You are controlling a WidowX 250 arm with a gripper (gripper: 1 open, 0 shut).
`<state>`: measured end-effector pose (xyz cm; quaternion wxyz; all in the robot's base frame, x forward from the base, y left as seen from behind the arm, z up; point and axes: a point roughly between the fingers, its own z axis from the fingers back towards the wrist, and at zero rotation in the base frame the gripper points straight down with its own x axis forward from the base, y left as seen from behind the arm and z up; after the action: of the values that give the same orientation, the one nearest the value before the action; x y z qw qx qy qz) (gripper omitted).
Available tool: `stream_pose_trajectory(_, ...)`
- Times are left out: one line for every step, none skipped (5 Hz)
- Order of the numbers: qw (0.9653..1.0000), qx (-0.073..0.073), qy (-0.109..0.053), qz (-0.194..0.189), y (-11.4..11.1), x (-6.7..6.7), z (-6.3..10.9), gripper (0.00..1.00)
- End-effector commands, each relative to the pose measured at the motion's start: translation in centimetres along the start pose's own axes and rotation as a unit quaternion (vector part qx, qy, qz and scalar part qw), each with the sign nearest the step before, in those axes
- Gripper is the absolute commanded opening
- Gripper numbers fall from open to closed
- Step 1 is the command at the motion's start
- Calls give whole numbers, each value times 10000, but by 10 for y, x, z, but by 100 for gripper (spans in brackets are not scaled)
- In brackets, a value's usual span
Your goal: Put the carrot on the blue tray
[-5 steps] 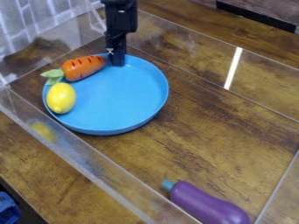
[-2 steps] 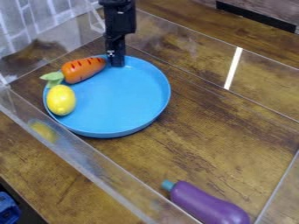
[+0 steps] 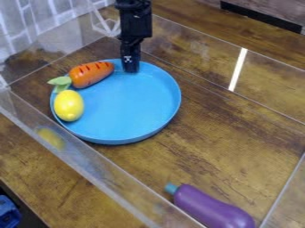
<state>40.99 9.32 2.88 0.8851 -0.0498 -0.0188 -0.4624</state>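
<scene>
The orange carrot (image 3: 89,73) lies across the back-left rim of the round blue tray (image 3: 134,109), its green stub poking out past the rim to the left. My gripper (image 3: 128,62) hangs straight down at the carrot's right end, tips low over the tray's back edge. Its dark fingers read as one narrow block, so no gap shows, and I cannot tell whether they still touch the carrot.
A yellow lemon (image 3: 68,105) sits inside the tray at its left side. A purple eggplant (image 3: 215,209) lies on the wooden table at the front right. Clear plastic walls (image 3: 84,160) box in the work area.
The gripper shifted slightly right and toward the front. The tray, carrot and lemon slid the same way with it. The eggplant stayed put.
</scene>
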Motion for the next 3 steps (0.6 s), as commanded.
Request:
stream_pose_trajectory(9973,687,-258,-88,6,20,64,0)
stream_pose_trajectory(9973,658,-302,-133,12,20,48,0)
stream_pose_trajectory(9973,634,-311,-214,19,19,33,0)
